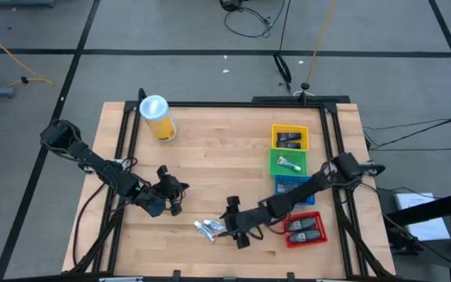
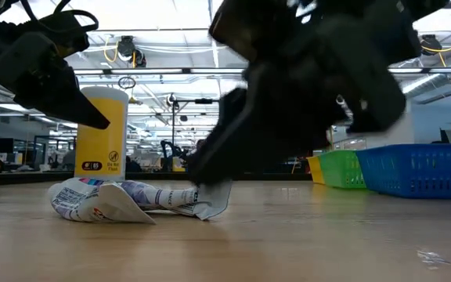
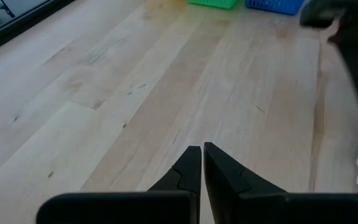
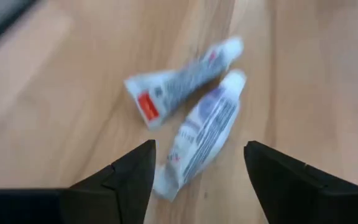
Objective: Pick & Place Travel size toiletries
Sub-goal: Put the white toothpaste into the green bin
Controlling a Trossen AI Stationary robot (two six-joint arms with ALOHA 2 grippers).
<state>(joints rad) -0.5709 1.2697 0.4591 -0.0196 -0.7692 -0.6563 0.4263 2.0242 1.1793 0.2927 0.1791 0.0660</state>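
1. On the wooden table, a yellow canister with a white lid stands at the far left, well apart from everything else.
2. Four trays run in a column on the right: a yellow tray farthest, then a green tray, a blue tray partly under the right arm, and a red tray nearest. The yellow and red trays hold dark packs; the green one holds a white-green tube.
3. Two small white tubes lie on bare wood near the front edge, left of the red tray, with nothing between them and the right gripper.
4. In the right wrist view their caps sit close together and their flat crimped ends splay apart, making a narrow V. In the high view their long axes run roughly left to right.
5. The right gripper is low over the tubes at their right side, its fingers spread wide and holding nothing.
6. The left gripper waits over bare wood left of the tubes, fingers pressed together and empty.
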